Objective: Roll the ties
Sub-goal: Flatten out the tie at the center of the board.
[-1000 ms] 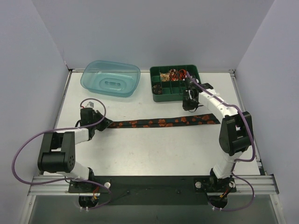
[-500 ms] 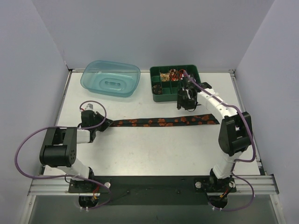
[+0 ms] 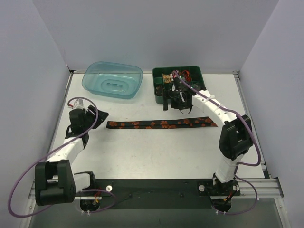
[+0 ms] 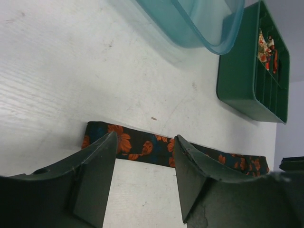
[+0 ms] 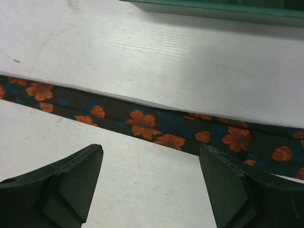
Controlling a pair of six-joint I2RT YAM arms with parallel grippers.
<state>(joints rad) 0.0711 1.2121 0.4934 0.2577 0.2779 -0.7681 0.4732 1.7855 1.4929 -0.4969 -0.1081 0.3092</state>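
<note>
We see the tie [image 3: 161,124] lying flat and unrolled across the middle of the table [image 3: 142,156], running left to right, dark with orange flowers. The left gripper [image 3: 101,115] sits near the tie's left end, a little behind it. In the left wrist view its fingers [image 4: 97,166] stand moderately apart with nothing between them, and the blunt end of the tie [image 4: 137,145] shows on the table past the tips. The right gripper [image 3: 174,101] is at the front edge of the green tray [image 3: 197,78], behind the right half of the tie and apart from it. In the right wrist view its fingers [image 5: 71,175] are spread wide and empty, and the tie [image 5: 142,121] crosses the table beyond them, with one long edge lifted slightly so that it casts a thin shadow. The tray stands at the back of the table, right of centre, with small items in its rear compartments; we cannot tell what they are. A teal tub [image 3: 90,78] stands at the back left, well apart from the tie.
</note>
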